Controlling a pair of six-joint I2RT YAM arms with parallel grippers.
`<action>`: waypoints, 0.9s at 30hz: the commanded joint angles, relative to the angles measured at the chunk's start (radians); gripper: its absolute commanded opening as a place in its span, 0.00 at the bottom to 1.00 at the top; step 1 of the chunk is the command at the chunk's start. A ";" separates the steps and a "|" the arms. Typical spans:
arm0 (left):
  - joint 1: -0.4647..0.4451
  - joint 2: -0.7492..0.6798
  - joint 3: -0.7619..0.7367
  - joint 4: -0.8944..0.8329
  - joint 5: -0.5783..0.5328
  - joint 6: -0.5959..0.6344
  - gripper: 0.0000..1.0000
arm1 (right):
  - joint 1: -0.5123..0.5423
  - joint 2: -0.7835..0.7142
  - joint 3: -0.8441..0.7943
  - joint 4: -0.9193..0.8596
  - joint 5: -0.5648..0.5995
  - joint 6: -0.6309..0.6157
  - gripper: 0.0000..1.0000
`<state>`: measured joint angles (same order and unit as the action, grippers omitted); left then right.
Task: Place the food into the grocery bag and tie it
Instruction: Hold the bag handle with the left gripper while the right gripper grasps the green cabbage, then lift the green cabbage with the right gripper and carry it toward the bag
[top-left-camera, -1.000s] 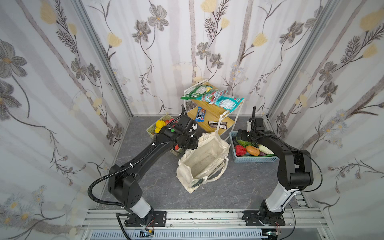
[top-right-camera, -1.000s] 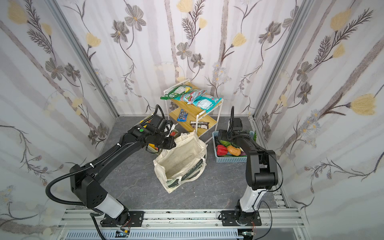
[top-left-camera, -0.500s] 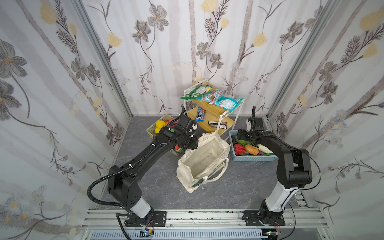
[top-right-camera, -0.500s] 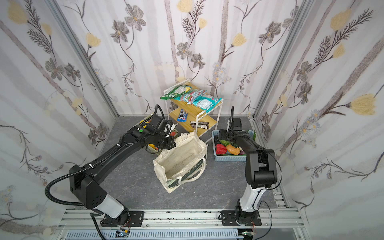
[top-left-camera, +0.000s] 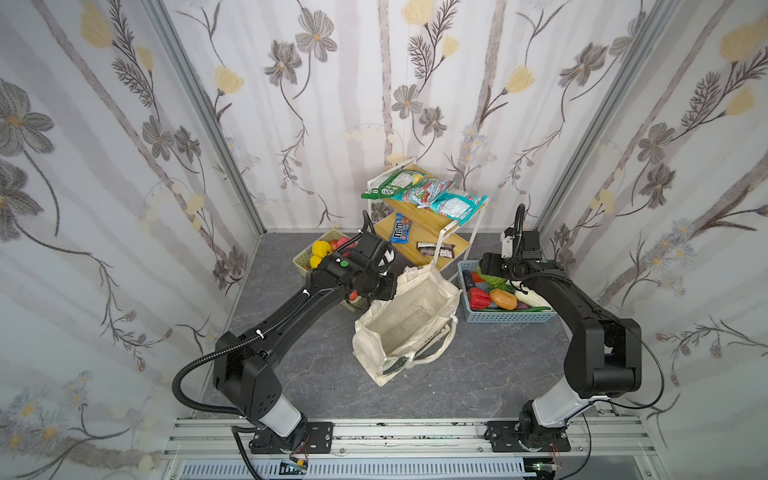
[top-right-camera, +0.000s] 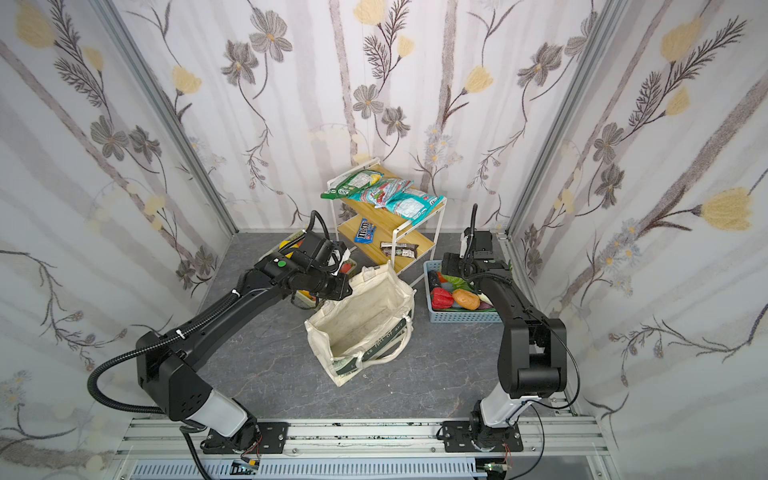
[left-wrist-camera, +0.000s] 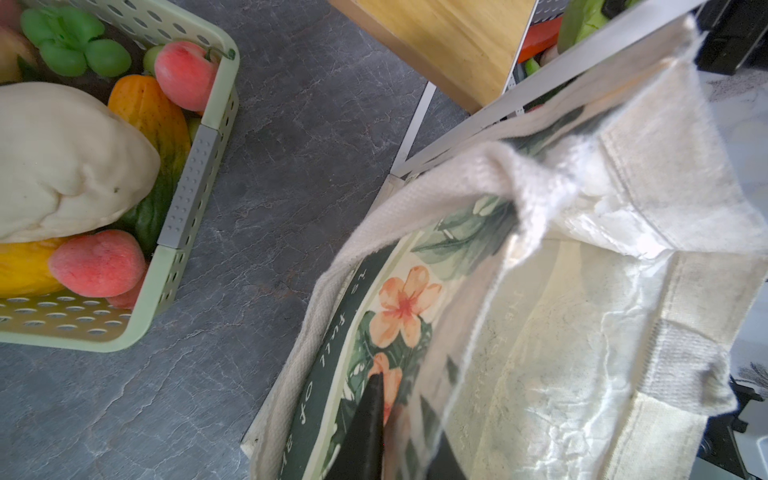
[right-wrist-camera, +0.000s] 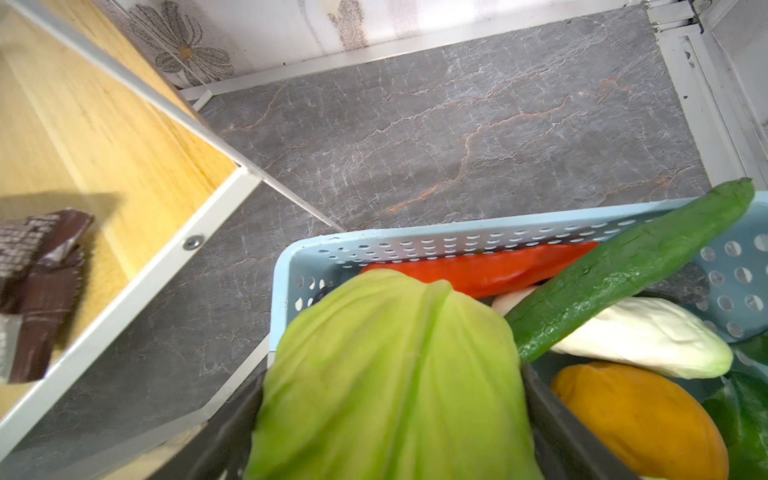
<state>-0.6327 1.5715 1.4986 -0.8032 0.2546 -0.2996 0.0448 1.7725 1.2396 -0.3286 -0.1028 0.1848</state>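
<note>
Narrower than a second ago: right tool (right-wrist-camera: 392, 436) now pinches the pale green plastic toy cabbage (right-wrist-camera: 386, 365) at the far left end of the light blue lattice plastic basket (right-wrist-camera: 457, 243). The cream canvas grocery bag with a dark green lettered band (top-left-camera: 409, 316) stands open mid-desk (top-left-camera: 478, 374), just left of that basket. The left tool (left-wrist-camera: 405, 440) is pressed together on its far left rim.

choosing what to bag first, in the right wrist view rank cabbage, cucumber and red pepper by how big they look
1. cabbage, though it is nearest the lens, which inflates it
2. cucumber
3. red pepper, mostly hidden behind the other two, so its rank is unsure
</note>
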 joint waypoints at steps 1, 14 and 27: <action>-0.002 -0.017 -0.019 0.034 -0.007 -0.022 0.15 | -0.002 -0.035 0.018 -0.014 -0.018 -0.019 0.83; -0.004 -0.023 -0.038 0.054 -0.008 -0.005 0.17 | -0.003 -0.159 -0.015 -0.071 -0.077 -0.016 0.81; -0.004 -0.027 -0.031 0.044 -0.023 0.010 0.29 | 0.014 -0.316 -0.136 -0.087 -0.151 0.000 0.78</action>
<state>-0.6361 1.5528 1.4639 -0.7593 0.2390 -0.2901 0.0540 1.4773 1.1152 -0.4438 -0.2150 0.1783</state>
